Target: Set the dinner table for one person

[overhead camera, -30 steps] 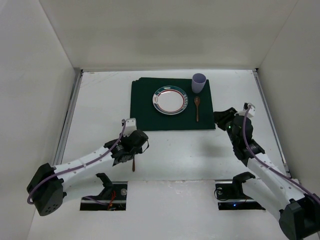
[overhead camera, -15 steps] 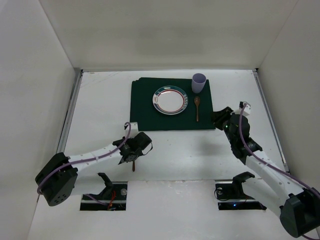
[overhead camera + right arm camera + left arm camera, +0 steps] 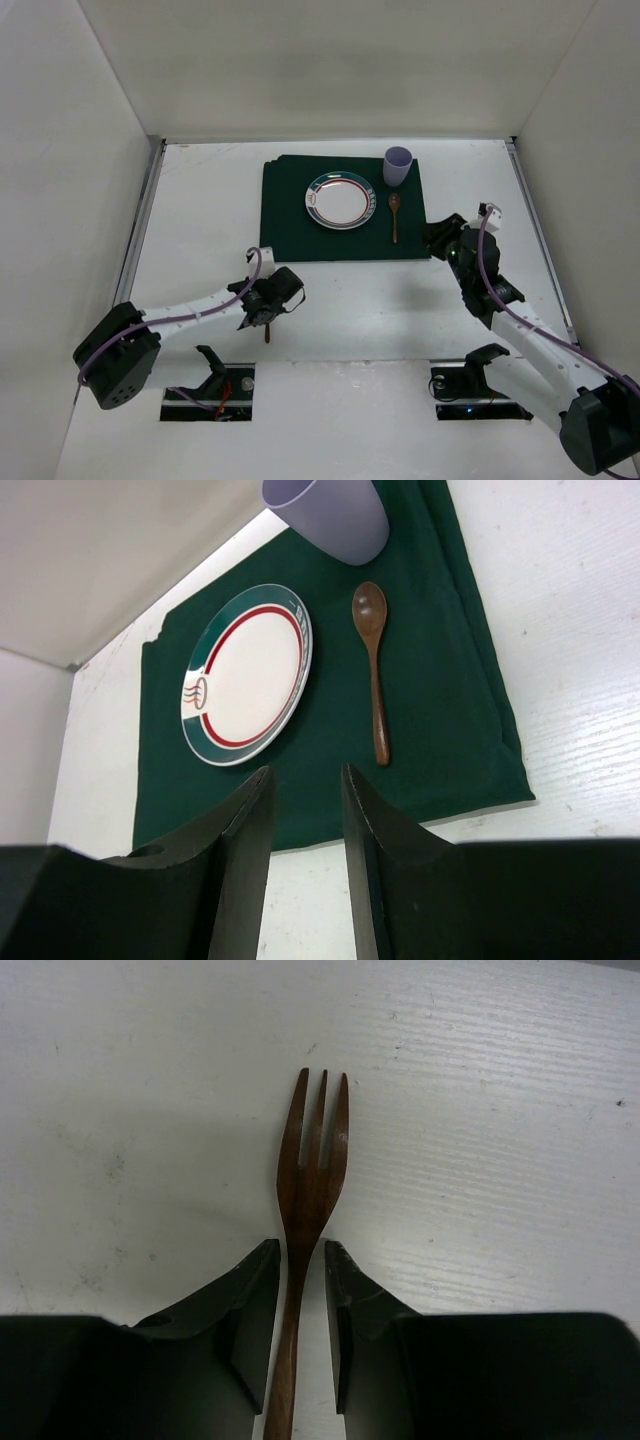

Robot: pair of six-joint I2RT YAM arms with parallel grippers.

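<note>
On the dinner table (image 3: 190, 210), near-left of the placemat (image 3: 285, 215), the left gripper (image 3: 302, 1250) straddles the fork (image 3: 312, 1160) handle. Its jaws are narrow but not yet pinching, likely for a lift toward the plate (image 3: 340, 200). At the placemat's right near corner, the right gripper (image 3: 305, 775) hangs half-open and empty. The left jaws have narrowed since a second ago.

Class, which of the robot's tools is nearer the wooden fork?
Left. The left tool straddles the fork at its handle; the right tool is far off, by the green placemat, at its near right corner.
</note>
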